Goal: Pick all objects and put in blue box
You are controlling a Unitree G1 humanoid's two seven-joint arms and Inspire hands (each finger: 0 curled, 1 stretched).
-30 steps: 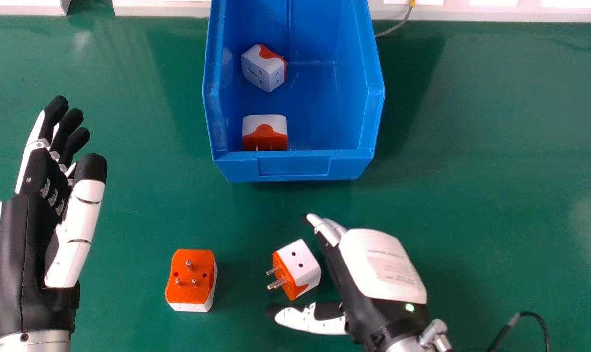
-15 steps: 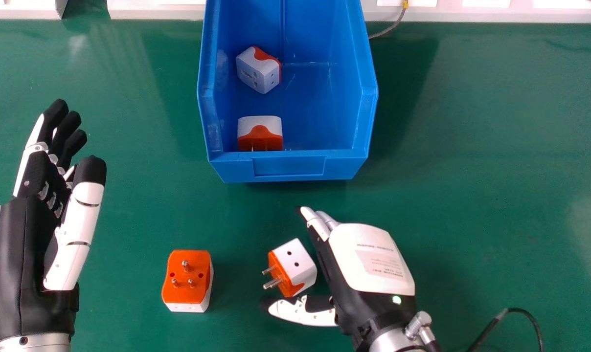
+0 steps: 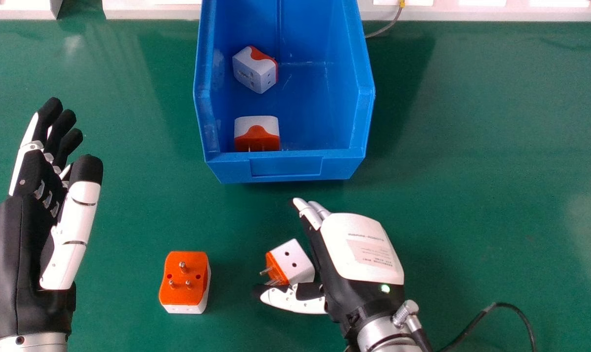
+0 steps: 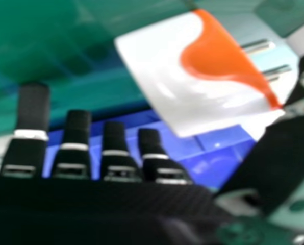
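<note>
In the head view the right hand is open around an orange and white plug adapter, its thumb along the adapter's near side and its palm at the right. The right hand view has the same adapter by the thumb, and the hand's straight fingers. Left of it, a second adapter lies on the table, pins up. Two more adapters, one farther back and one by the front wall, lie in the blue box. The left hand stands open at the left.
The green table extends around the box on both sides. A black cable curves over the table at the lower right. Behind the box runs a pale ledge, with a thin grey cable near it.
The right hand has moved left and slightly forward, bringing its thumb up close against the adapter's near side. The whole head view has shifted slightly; the left hand keeps its pose.
</note>
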